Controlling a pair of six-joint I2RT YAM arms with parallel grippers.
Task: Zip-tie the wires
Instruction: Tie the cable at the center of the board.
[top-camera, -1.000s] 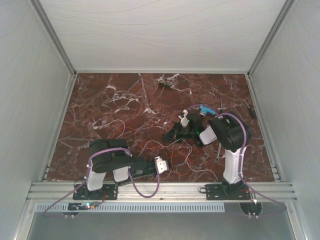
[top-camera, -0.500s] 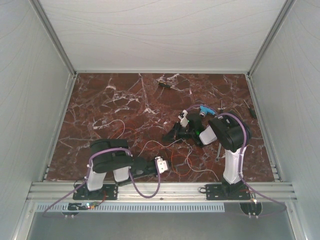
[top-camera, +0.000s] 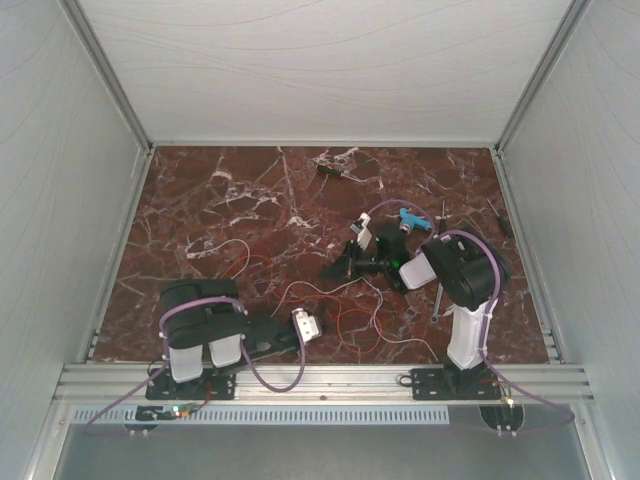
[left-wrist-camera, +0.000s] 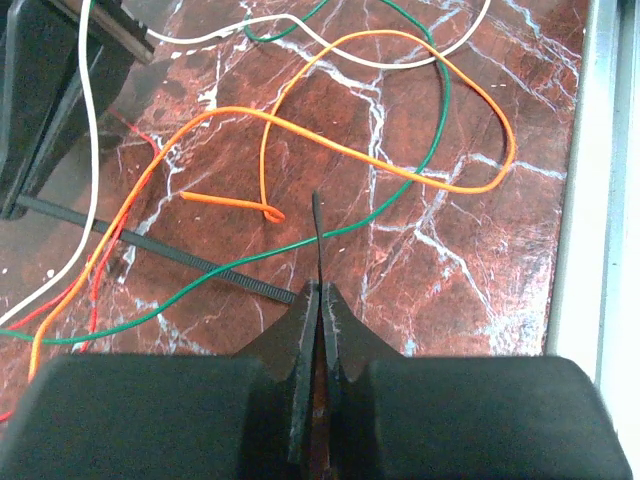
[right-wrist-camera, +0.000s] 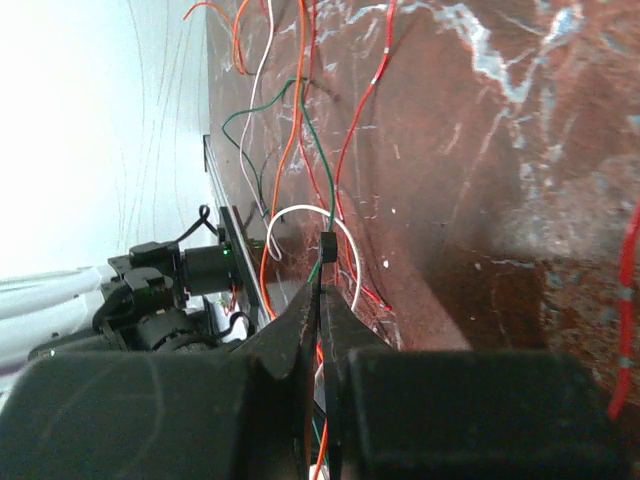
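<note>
The wires are a loose tangle of thin orange, red, white and green strands on the marble between the arms. They also show in the left wrist view. My left gripper is shut on a thin black zip tie whose tip sticks out past the fingertips. A ribbed stretch runs left along the table towards the right gripper's black fingers. My right gripper is shut on the zip tie's head end, with wire strands running past the jaws. In the top view the left gripper is low near the front edge and the right gripper is mid-table.
A small dark tool lies at the back of the table. Other small tools lie at the right and beside the right arm. A metal rail edges the table in front. White walls close in both sides and the back.
My left arm has swung left and drawn its gripper back left along the front edge. The right gripper has risen slightly. The left has just closed; the right stays shut.
</note>
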